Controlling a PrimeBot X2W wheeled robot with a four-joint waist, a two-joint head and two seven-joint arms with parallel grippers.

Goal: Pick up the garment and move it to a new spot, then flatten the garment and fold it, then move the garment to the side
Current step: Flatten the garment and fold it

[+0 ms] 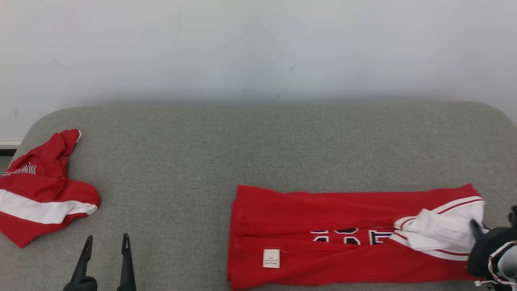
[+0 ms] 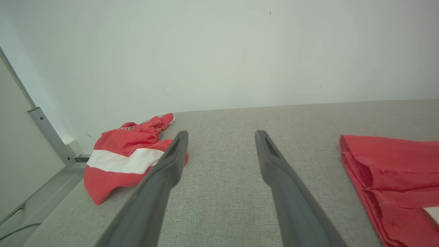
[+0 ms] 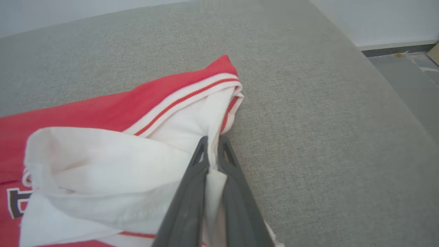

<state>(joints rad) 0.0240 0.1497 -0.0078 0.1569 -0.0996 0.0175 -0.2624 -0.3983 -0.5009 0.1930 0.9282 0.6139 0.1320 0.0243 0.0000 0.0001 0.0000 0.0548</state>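
My right gripper (image 3: 212,141) pinched shut on the white edge of the folded red garment (image 1: 323,210), lying right on the grey cushion (image 1: 181,153); my left gripper (image 1: 107,239) wide open, holding nothing; two red garments in all, the crumpled garment (image 1: 40,190) far left

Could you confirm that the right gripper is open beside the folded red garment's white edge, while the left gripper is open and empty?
Not quite: the right gripper is shut on the white edge of the folded red garment, as the right wrist view shows. The left gripper is open and empty.
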